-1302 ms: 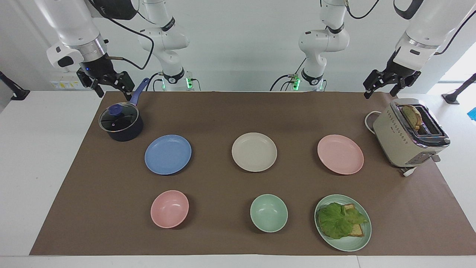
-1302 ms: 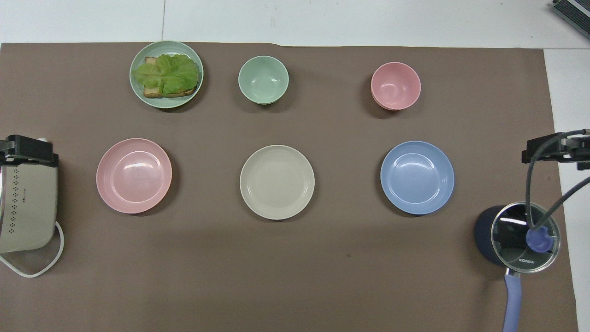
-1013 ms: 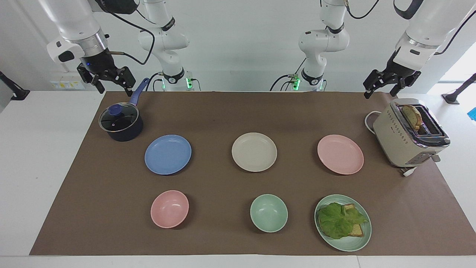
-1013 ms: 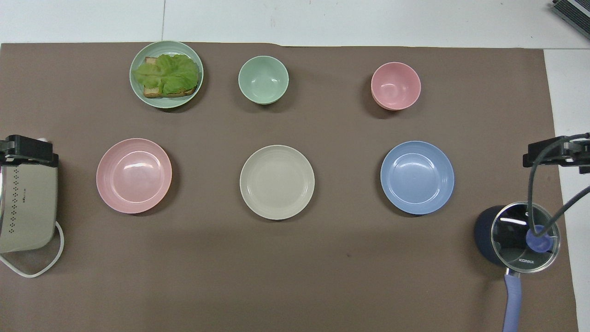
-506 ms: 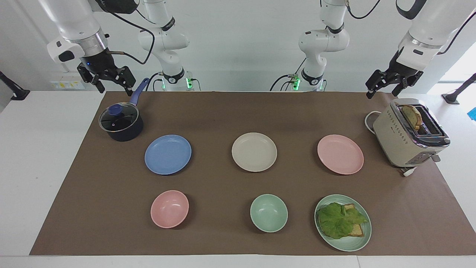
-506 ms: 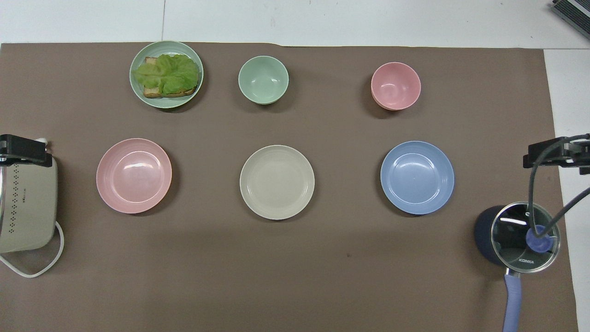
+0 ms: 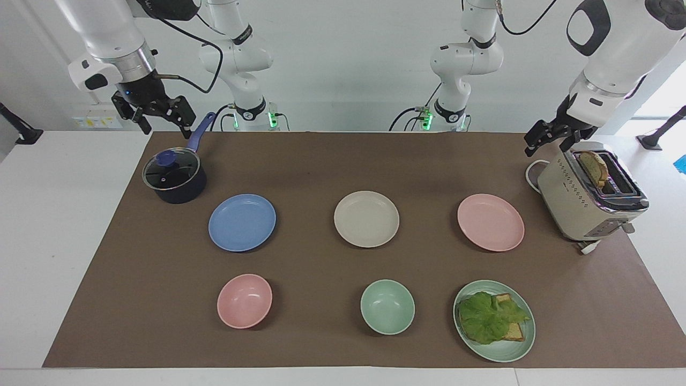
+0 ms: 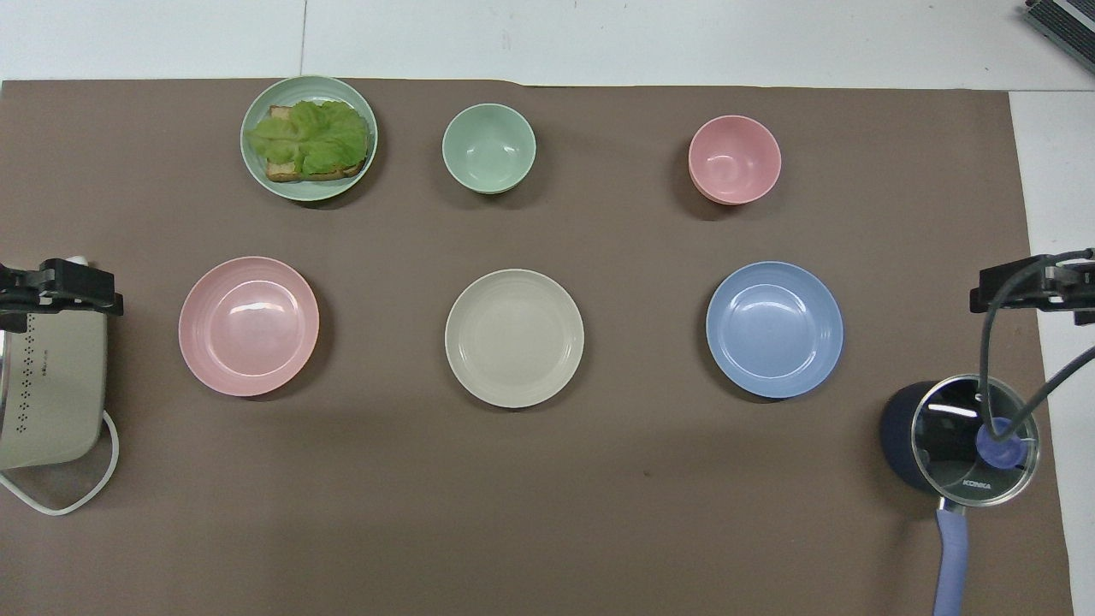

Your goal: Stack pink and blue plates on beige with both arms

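Nothing stacked yet: pink plate [image 7: 490, 222], beige plate [image 7: 366, 219] and blue plate [image 7: 242, 222] lying apart in one row on the brown mat [image 7: 321, 262], beige in the middle, pink toward the left arm's end. Left gripper [image 7: 547, 138] up over the toaster [image 7: 589, 195], right gripper [image 7: 154, 115] up over the saucepan [image 7: 174, 177], both with fingers spread and empty. Both pickups and both placements left to do.

Overhead, the beige boxy toaster [image 8: 51, 385] is cut off by the frame edge at the left arm's end of the tabletop; the blue saucepan handle [image 8: 951, 565] runs off the bottom edge; a black cable crosses the pan's glass lid [image 8: 973, 441]; lettuce hides most of the toast [image 7: 509, 321].
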Motion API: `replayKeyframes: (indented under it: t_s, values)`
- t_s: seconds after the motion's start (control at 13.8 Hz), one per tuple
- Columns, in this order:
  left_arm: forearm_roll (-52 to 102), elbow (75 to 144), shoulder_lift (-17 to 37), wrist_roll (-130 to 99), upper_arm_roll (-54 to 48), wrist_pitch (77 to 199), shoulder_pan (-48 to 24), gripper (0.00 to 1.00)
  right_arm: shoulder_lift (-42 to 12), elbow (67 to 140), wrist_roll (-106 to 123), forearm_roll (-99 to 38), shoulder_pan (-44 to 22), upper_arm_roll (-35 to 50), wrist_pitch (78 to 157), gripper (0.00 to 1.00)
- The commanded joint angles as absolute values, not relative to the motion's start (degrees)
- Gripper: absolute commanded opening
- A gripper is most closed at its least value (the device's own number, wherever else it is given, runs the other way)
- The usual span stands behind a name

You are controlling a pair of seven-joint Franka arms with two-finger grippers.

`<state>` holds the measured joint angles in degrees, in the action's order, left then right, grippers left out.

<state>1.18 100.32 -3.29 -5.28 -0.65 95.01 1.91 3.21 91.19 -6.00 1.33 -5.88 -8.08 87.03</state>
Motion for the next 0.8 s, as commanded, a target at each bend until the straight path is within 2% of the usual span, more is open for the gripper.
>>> replayKeyframes:
  t_s: [0.0, 0.29, 0.58, 0.72]
  values:
    - [0.4, 106.4, -4.0, -4.5, -1.0, 102.2, 3.5, 1.00, 4.2, 92.1, -5.1, 1.1, -5.7, -8.2, 87.3, 1.00]
    - [0.4, 111.3, -0.1, -5.0, -0.9, 109.8, 4.2, 1.00, 4.2, 92.2, -5.1, 1.0, -5.7, -8.3, 87.3, 1.00]
    - [0.4, 114.2, 7.0, -4.7, -0.9, 117.5, 5.2, 1.00, 4.2, 92.2, -5.1, 1.1, -5.7, -8.3, 87.3, 1.00]
    - [0.4, 116.4, 8.3, -3.8, -0.8, 120.4, 6.4, 1.00, 4.2, 92.2, -5.1, 1.0, -5.6, -8.4, 87.2, 1.00]
